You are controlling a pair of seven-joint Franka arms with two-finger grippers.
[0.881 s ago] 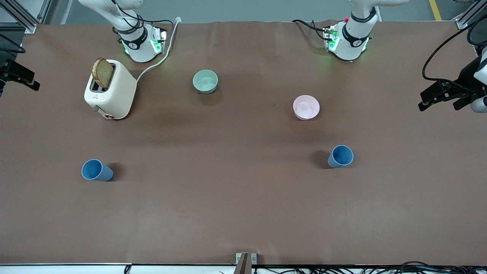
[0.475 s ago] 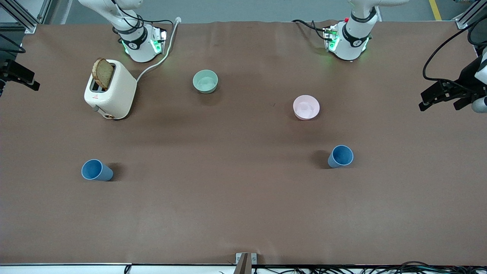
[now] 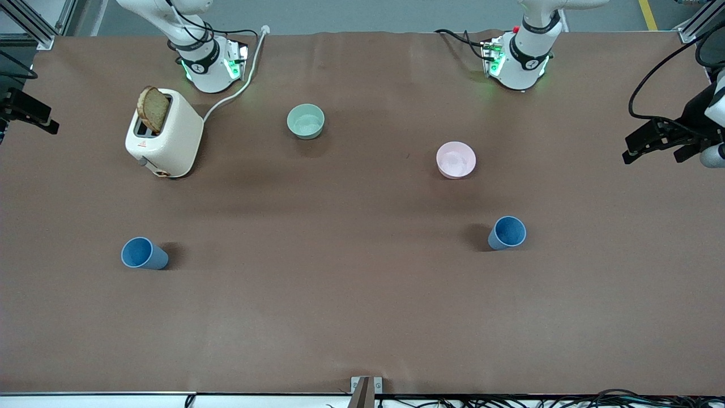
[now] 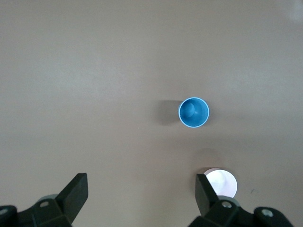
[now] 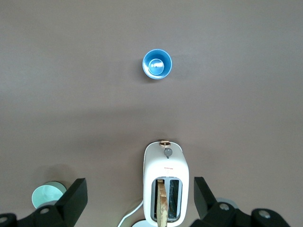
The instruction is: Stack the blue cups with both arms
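1. Blue cups: two alike, both upright on the brown worktop [image 3: 362, 317] with mouths up, well apart from each other
2. One blue cup [image 3: 507, 233] stands toward the left arm's end, nearer to the front camera than the pink bowl [image 3: 456, 160]; the left wrist view shows it [image 4: 193, 112] from straight above, apart from the pink bowl [image 4: 221, 182]
3. Second blue cup [image 3: 144, 253] stands toward the right arm's end, nearer to the front camera than the toaster [image 3: 164, 140]; the right wrist view shows it [image 5: 157, 64] above the worktop's bare brown
4. Left tool [image 4: 141, 196] hangs high over the worktop at the left arm's end, its fingers [image 4: 75, 193] spread wide and holding nothing
5. Right tool [image 5: 139, 198] hangs high over the toaster [image 5: 165, 189], fingers [image 5: 75, 196] spread wide, nothing between them
6. Toaster is cream-white with a slice of bread [image 3: 153, 109] standing up out of one slot, and a white cord runs from it toward the right arm's base
7. Pale green bowl [image 3: 306, 121] sits between the toaster and the pink bowl, farther from the front camera than both cups
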